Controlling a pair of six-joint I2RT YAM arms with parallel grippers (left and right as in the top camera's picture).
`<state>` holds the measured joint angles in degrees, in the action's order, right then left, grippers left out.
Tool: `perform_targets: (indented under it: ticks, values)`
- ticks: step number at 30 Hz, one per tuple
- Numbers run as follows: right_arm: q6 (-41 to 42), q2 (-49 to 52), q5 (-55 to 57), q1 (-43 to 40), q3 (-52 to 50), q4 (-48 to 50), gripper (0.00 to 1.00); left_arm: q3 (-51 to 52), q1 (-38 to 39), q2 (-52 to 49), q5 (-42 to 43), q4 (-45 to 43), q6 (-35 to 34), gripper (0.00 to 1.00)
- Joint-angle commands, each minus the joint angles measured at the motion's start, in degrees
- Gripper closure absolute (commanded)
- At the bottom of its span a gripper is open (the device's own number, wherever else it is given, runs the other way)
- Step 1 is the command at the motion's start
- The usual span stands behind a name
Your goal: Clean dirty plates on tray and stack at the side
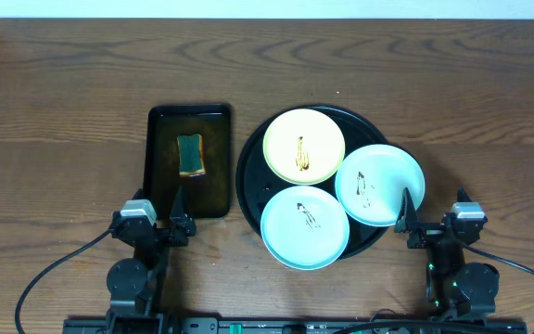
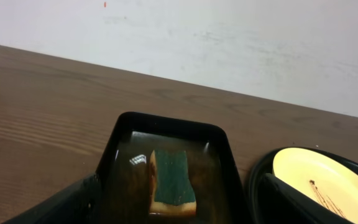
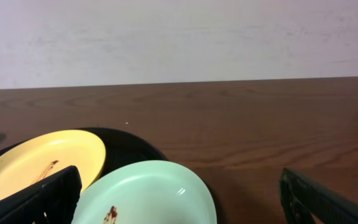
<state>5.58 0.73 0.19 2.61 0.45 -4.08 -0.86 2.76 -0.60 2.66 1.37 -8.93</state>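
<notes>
On the round tray [image 1: 246, 162] the yellow plate [image 1: 304, 146] lies far, the right mint plate [image 1: 380, 184] beside it, the near mint plate [image 1: 304, 226] in front. The left claw [image 1: 158, 208] and the right claw [image 1: 432, 215] stand wide open, holding nothing.

A wide brown wood-grain table [image 1: 63, 74] was seen filling the overhead view. Behind its far edge a plain off-white wall [image 3: 179, 37] was shown, faintly scuffed. Both were lit evenly, and a soft sheen was cast on the wood.
</notes>
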Motion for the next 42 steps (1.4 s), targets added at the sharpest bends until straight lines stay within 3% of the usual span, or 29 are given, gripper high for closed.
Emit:
perform_targets:
  ticks: [1, 31, 35, 42]
  values:
    - [-0.5, -0.2, -0.2, 0.0, -0.2, -0.2, 0.01, 0.6, -0.2, 0.3, -0.3, 2.5, 1.0, 0.2]
    - [1.5, 0.8, -0.3, 0.0, -0.1, 0.0, 0.01, 0.5, -0.2, -0.4, -0.3, 2.5, 0.7, 0.2]
    - [3.5, 3.9, -0.2, 0.0, 1.9, -2.2, 0.01, -2.8, -0.2, -3.7, -0.3, 4.9, 0.7, 0.2]
    - [6.6, 21.4, 0.7, 0.0, 14.0, -6.6, 0.01, -16.2, -0.2, -19.3, -0.3, 11.9, 0.7, 0.2]
